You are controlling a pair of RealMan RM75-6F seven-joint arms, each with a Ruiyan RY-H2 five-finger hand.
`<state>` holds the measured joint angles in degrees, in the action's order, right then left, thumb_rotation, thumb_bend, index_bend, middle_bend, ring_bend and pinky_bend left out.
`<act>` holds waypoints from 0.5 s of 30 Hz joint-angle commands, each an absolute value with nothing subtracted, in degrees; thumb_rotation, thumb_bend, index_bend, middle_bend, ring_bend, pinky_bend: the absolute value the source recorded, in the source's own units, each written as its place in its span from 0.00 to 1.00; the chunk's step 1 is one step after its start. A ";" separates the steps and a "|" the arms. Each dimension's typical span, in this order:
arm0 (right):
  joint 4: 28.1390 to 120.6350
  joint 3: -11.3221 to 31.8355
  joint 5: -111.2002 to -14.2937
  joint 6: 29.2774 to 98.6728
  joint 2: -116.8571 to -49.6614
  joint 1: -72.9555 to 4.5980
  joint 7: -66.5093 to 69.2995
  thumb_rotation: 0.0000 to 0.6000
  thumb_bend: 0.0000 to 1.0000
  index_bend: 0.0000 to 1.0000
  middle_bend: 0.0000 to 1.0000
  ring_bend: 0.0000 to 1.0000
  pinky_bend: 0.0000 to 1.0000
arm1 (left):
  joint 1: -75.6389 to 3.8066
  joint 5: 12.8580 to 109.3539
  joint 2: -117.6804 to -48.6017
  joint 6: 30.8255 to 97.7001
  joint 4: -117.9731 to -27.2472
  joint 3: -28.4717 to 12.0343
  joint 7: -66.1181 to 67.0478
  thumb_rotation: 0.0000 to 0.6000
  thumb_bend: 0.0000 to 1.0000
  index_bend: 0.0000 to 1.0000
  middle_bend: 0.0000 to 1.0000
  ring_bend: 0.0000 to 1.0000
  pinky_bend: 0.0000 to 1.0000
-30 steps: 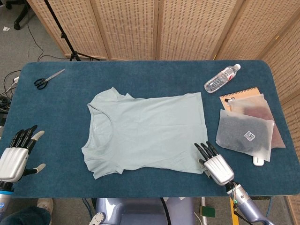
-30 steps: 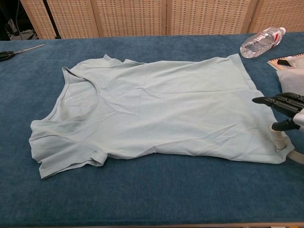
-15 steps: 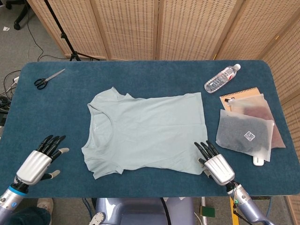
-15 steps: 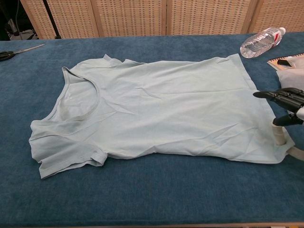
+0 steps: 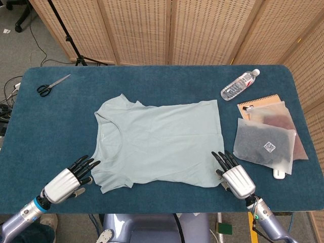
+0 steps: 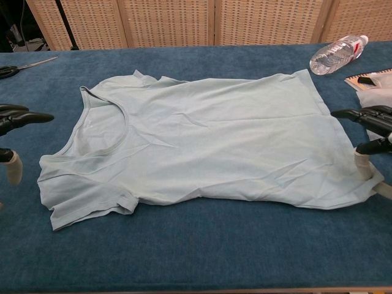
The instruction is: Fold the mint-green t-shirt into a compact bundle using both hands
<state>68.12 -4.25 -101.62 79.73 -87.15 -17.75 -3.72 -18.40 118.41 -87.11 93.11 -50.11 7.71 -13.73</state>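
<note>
The mint-green t-shirt lies flat on the blue table, neck to the left, hem to the right. My left hand hovers just left of the near sleeve, fingers spread, holding nothing. My right hand sits at the near right hem corner with its fingers extended over the fabric edge. In the chest view its thumb seems to touch the hem; the hem corner is lifted slightly.
Scissors lie at the far left. A water bottle lies at the far right. A notebook under translucent pouches sits right of the shirt. A white object rests near the right front edge. Wicker screens stand behind.
My left hand has swept in from the table's left front edge toward the near sleeve and now shows in the chest view. My right hand has shifted slightly right at the hem.
</note>
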 commanded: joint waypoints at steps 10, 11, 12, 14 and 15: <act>68.32 -4.52 -101.22 79.07 -86.90 -17.92 -4.09 1.00 0.47 0.65 0.00 0.00 0.00 | -20.91 116.68 -98.77 97.97 -30.31 8.05 -22.39 1.00 0.18 0.56 0.00 0.00 0.00; 68.32 -4.52 -101.18 79.04 -86.90 -17.93 -4.08 1.00 0.47 0.65 0.00 0.00 0.00 | -21.01 116.50 -99.33 98.07 -29.55 8.09 -22.74 1.00 0.17 0.56 0.00 0.00 0.00; 68.31 -4.53 -101.15 78.98 -86.89 -17.97 -4.04 1.00 0.47 0.65 0.00 0.00 0.00 | -21.12 116.21 -100.12 98.38 -28.43 8.10 -23.27 1.00 0.17 0.56 0.00 0.00 0.00; 68.31 -4.50 -101.07 78.92 -86.87 -18.04 -3.90 1.00 0.47 0.65 0.00 0.00 0.00 | -21.32 115.69 -101.49 98.61 -26.53 8.17 -24.39 1.00 0.17 0.56 0.00 0.00 0.00; 68.33 -4.49 -101.03 78.88 -86.84 -18.07 -3.80 1.00 0.47 0.65 0.00 0.00 0.00 | -21.39 115.38 -102.20 98.51 -25.45 8.29 -24.97 1.00 0.17 0.56 0.00 0.00 0.00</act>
<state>68.32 -4.49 -101.03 78.89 -86.84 -18.07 -3.81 -21.05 116.04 -100.97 98.29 -26.86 8.06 -23.85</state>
